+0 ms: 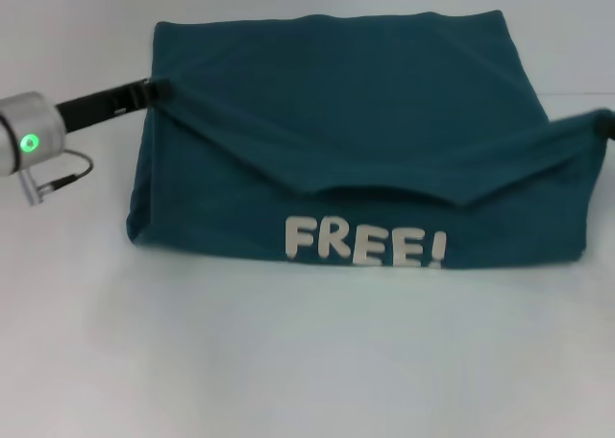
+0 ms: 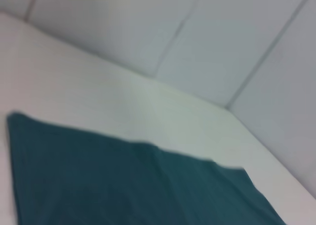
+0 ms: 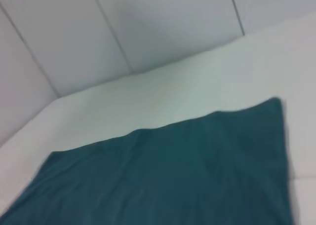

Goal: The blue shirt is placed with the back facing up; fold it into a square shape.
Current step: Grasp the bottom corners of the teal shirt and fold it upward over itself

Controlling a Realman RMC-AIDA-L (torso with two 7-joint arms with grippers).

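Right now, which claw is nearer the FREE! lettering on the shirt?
Left, narrowly. The left claw meets the blue shirt at its upper left fold corner; the right claw sits at the right edge, slightly farther from the FREE! lettering.

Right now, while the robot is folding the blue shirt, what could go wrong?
1. The left gripper and right gripper hold the blue shirt only at its two side corners, so a corner could slip out.
2. The folded edge sags in the middle, above the FREE! lettering, so it might land crooked or wrinkled.
3. The left corner looks higher than the right, so the square may come out lopsided.
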